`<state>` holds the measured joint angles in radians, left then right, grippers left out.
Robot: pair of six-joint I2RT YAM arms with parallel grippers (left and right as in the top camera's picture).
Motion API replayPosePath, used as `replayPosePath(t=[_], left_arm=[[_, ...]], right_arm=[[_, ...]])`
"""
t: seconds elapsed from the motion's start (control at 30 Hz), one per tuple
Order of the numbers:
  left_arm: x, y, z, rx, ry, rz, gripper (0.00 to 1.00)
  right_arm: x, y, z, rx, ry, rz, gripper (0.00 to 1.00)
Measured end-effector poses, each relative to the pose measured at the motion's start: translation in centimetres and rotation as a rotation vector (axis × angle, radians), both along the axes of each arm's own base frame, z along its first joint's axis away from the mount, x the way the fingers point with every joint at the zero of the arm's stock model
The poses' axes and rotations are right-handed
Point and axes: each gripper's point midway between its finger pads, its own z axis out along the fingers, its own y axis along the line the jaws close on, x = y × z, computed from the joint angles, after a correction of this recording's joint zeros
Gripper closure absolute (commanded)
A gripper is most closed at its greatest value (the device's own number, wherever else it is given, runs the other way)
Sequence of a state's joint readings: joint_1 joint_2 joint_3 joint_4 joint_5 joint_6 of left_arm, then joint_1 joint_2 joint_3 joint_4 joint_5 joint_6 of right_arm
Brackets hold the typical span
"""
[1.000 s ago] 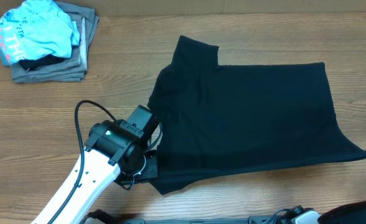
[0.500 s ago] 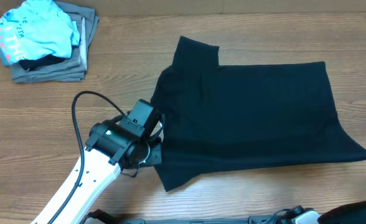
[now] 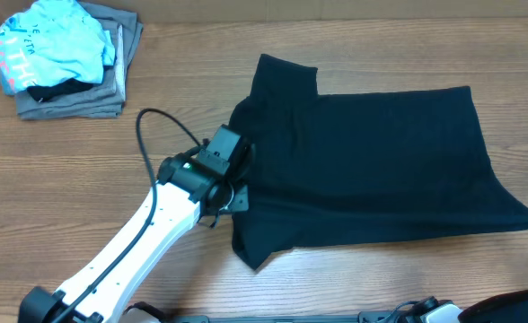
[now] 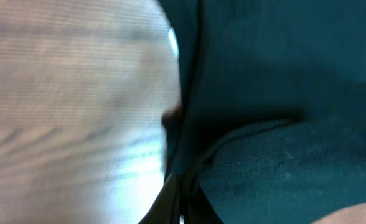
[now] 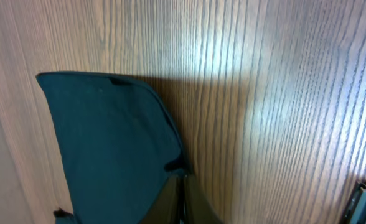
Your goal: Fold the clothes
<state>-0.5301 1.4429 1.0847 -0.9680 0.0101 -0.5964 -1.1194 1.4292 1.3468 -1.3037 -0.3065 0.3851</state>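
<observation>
Left wrist view: left hand (image 4: 180,202) clenched, its tips pressed together at the bottom edge of the frame. A raised ridge of the black T-shirt (image 4: 282,93) runs down into them and is pinched there. Fabric fills the right half of the frame. The worktop (image 4: 71,93) on the left is blurred wood grain.

Right wrist view: right hand (image 5: 183,199) also clenched, tips together at bottom centre. A rounded flap of the T-shirt (image 5: 108,143) hangs raised in the lower left of the frame, and its edge meets the tips. Cloth is caught between them. The cloth reads teal in this camera. The rest of the frame is bare worktop (image 5: 282,93), apart from a black and teal object in the lower right corner.

Overhead view: white left arm (image 3: 129,251) runs from the lower left corner up toward the centre. A black cable (image 3: 152,135) loops above its wrist. The left hand (image 3: 235,190) sits at the T-shirt's left edge, mostly hidden under its own wrist. The T-shirt (image 3: 372,170) is spread over the centre and right of the frame. One sleeve points toward the top centre, a corner hangs just below the hand, and the lower right corner reaches the right edge. In the upper left of the frame, well apart from the T-shirt, a crumpled light blue shirt (image 3: 53,40) lies on top of a folded grey garment (image 3: 75,100).
</observation>
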Motion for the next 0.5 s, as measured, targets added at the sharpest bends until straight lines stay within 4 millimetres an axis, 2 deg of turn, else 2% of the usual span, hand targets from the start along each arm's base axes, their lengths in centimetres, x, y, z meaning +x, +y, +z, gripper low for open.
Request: replayPosePath(t=[0.17,0.3,0.5], left_arm=[[2.1,-1.0,-0.9,-0.006,-0.050,-0.018,0.93],[3.1,-1.4,-1.5,-0.006,-0.070,-0.031,0.93],[4.3,-1.8,-1.9,-0.002,-0.106,-0.038,0.92]], right_arm=[[0.2,-0.4,0.1,-0.009,-0.009,-0.019,0.96],[0.6,-0.8,0.3,-0.023,-0.022,-0.029,0.96],[2.9,-0.4,0.6,-0.064,-0.046,0.031,0.96]])
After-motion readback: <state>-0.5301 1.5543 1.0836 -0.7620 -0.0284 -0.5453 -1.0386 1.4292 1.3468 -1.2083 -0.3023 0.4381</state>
